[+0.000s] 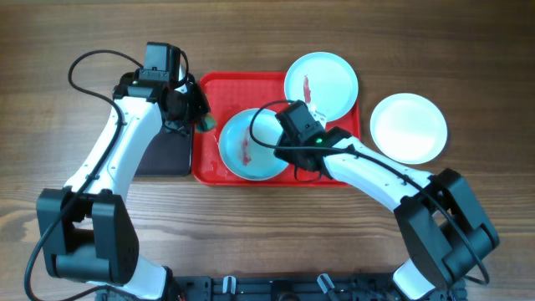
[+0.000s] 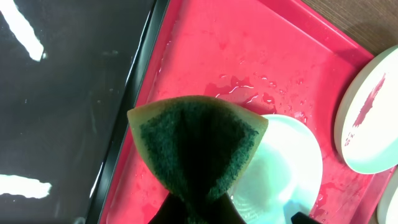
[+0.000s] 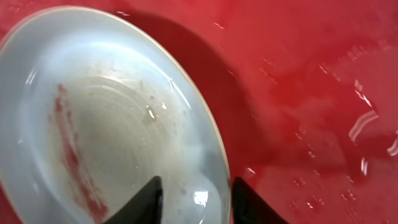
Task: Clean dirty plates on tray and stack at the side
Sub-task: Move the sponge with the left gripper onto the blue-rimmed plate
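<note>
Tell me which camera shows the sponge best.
Left wrist: the sponge fills mid-frame, green face showing, pinched by the left end effector. Overhead shows the sponge only as a green sliver by the tray. Right wrist misses it.

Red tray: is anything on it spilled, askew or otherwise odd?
Yes. Water is pooled and beaded on the red rectangular plastic tray. The smeared pale blue round plate at its far right corner overhangs the raised rim instead of lying flat inside.
</note>
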Motion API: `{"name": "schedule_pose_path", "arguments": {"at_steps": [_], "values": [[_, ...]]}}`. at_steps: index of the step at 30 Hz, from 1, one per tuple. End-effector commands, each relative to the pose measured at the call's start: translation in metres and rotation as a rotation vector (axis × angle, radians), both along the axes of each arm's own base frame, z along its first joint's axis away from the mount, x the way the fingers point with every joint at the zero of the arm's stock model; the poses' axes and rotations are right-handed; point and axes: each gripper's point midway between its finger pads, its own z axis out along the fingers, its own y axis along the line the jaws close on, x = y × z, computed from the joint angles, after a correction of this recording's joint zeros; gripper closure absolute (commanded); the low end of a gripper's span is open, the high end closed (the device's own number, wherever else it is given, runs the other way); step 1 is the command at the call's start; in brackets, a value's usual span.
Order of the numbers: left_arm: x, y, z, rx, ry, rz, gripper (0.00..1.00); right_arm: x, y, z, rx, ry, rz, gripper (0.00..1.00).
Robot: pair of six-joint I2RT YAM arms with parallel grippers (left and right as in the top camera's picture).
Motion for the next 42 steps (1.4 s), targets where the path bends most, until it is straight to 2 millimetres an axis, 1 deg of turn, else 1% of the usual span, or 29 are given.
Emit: {"name": "schedule_pose_path", "arguments": {"at_steps": [1,5,8,11,14,18,19,26,31,33,35,38,42], "values": [[0.002,-0.002,0.007,-0.014,-0.017,0.005,0.96,0.013,-0.007,0.001,-0.032,-0.041,0.057,0.58],[0.001,-0.004,0.007,-0.013,-0.017,-0.001,0.96,0.021,-0.012,0.000,-0.006,-0.042,0.137,0.59],[0.003,-0.008,0.006,-0.014,-0.026,-0.011,0.96,0.024,-0.014,-0.008,0.001,-0.036,0.194,0.60],[0.003,-0.011,0.005,-0.014,-0.025,-0.018,0.96,0.027,-0.003,-0.014,0.070,-0.034,0.255,0.63],[0.002,-0.013,0.000,-0.013,-0.012,-0.024,0.96,0.026,0.005,-0.026,0.127,-0.006,0.273,0.66],[0.002,-0.014,-0.007,-0.010,0.007,-0.026,0.96,0.020,0.009,-0.038,0.160,0.038,0.288,0.71],[0.001,-0.015,-0.010,-0.009,0.015,-0.028,0.96,0.020,0.008,-0.039,0.160,0.039,0.287,0.72],[-0.002,-0.026,-0.019,-0.005,0.037,-0.060,0.96,0.020,0.007,-0.039,0.158,0.044,0.284,0.96],[-0.004,-0.040,-0.020,0.006,0.021,-0.128,0.96,0.018,0.006,-0.040,0.156,0.051,0.283,0.95],[-0.006,-0.048,-0.023,0.020,0.016,-0.188,0.96,0.018,0.006,-0.040,0.155,0.053,0.283,0.96],[-0.006,-0.050,-0.029,0.038,0.021,-0.197,0.96,0.017,0.006,-0.040,0.154,0.058,0.283,0.96],[-0.007,-0.048,-0.046,0.113,0.047,-0.207,0.96,0.016,0.006,-0.040,0.160,0.063,0.287,0.96],[-0.013,-0.053,-0.067,0.149,0.079,-0.319,0.96,0.015,0.007,-0.040,0.165,0.064,0.290,0.96]]}}
